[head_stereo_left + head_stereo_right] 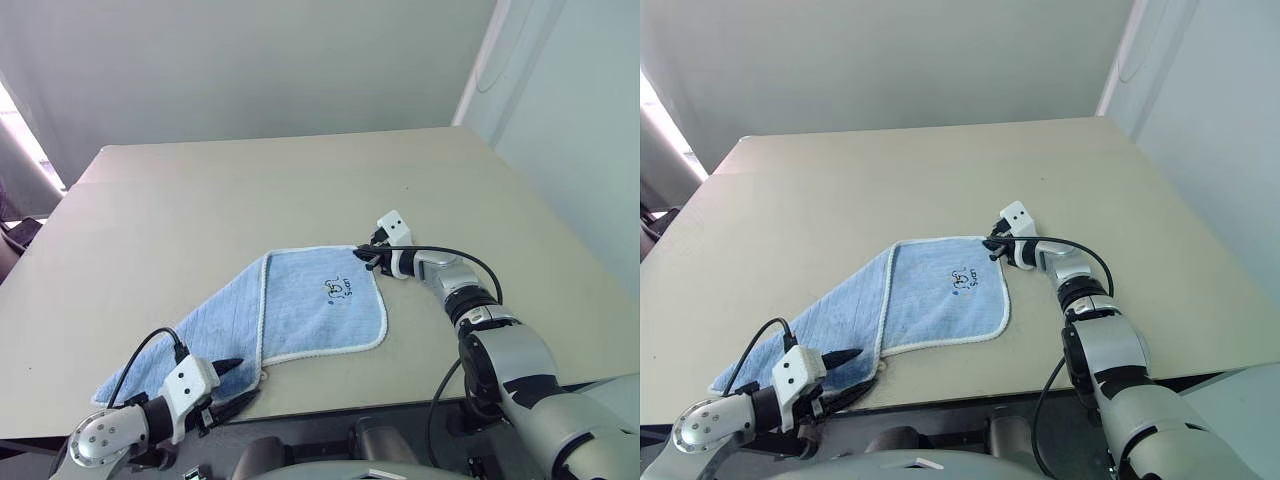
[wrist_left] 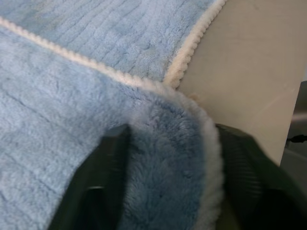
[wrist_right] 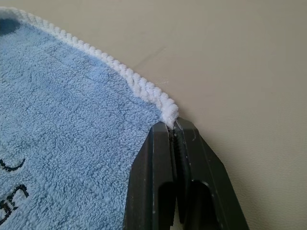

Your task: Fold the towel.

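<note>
The light blue towel (image 1: 320,300) lies on the beige table (image 1: 250,190), its left part doubled over into a long slanted flap that reaches the front edge. A small dark doodle (image 1: 338,290) shows on the flat right part. My right gripper (image 1: 365,257) is shut on the towel's far right corner; in the right wrist view its fingers (image 3: 158,158) pinch the white edging. My left gripper (image 1: 246,380) sits at the near corner by the table's front edge. In the left wrist view, its two fingers (image 2: 105,158) stand open on either side of a flat corner of towel (image 2: 168,158).
The tabletop stretches wide and bare beyond the towel towards a pale wall at the back. A black cable (image 1: 140,355) loops from my left wrist over the towel's near left end. The table's front edge runs just under my left gripper.
</note>
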Robot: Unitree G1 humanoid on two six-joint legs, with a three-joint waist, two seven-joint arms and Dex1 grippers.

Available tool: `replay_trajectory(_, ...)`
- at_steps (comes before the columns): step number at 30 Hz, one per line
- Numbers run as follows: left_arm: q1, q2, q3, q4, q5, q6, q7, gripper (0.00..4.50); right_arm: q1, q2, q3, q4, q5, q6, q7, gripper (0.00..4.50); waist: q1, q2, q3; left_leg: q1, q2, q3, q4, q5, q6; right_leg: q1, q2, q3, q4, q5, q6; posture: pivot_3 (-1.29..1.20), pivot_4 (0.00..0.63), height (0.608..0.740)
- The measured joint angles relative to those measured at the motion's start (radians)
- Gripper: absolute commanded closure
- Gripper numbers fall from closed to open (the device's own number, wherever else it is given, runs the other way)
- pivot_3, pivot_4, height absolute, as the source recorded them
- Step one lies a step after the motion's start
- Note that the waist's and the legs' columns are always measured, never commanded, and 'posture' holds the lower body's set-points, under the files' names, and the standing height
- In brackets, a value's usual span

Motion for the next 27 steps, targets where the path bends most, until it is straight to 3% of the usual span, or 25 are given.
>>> replay_trajectory(5,0.008,0.01,0.049,-0.002,-0.041,0.025,-0.009,4.41,0.002,0.001,0.0,-0.003,0.001,0.0,0.005,4.5,0.0,0.0,0.0,0.0,0.0,0.0,0.0,0.0,0.0,0.0,0.0,0.0,0.0,0.0,0.0,0.0,0.0,0.74)
replay_trajectory(12,0.035,0.041,0.193,-0.082,-0.183,0.16,-0.017,4.47,0.014,0.002,0.0,-0.016,0.006,-0.001,0.04,4.5,-0.001,0.0,0.0,0.0,0.0,0.0,0.0,0.0,0.0,0.0,0.0,0.0,0.0,0.0,0.0,0.0,0.0,0.74)
replay_trajectory(16,0.026,0.065,0.341,-0.133,-0.317,0.258,-0.027,4.47,0.021,0.001,-0.006,-0.03,0.012,0.01,0.068,4.5,-0.001,0.0,0.0,0.0,0.0,0.0,0.0,0.0,0.0,0.0,0.001,0.0,0.0,0.0,0.0,0.0,0.0,0.74)
replay_trajectory(21,-0.097,0.098,0.486,-0.1,-0.436,0.371,0.017,4.47,0.03,0.0,-0.034,-0.073,0.055,0.046,0.11,4.5,-0.001,0.0,0.0,0.0,0.0,-0.001,0.0,0.0,0.0,0.0,0.002,-0.002,0.0,0.002,0.003,0.0,0.0,0.74)
replay_trajectory(27,-0.349,0.123,0.48,0.163,-0.372,0.398,0.098,4.47,0.024,-0.006,-0.1,-0.135,0.128,0.065,0.111,4.5,0.0,0.0,0.0,0.0,0.0,-0.001,0.0,0.0,-0.001,0.0,0.002,-0.003,0.001,0.002,0.004,0.0,0.0,0.74)
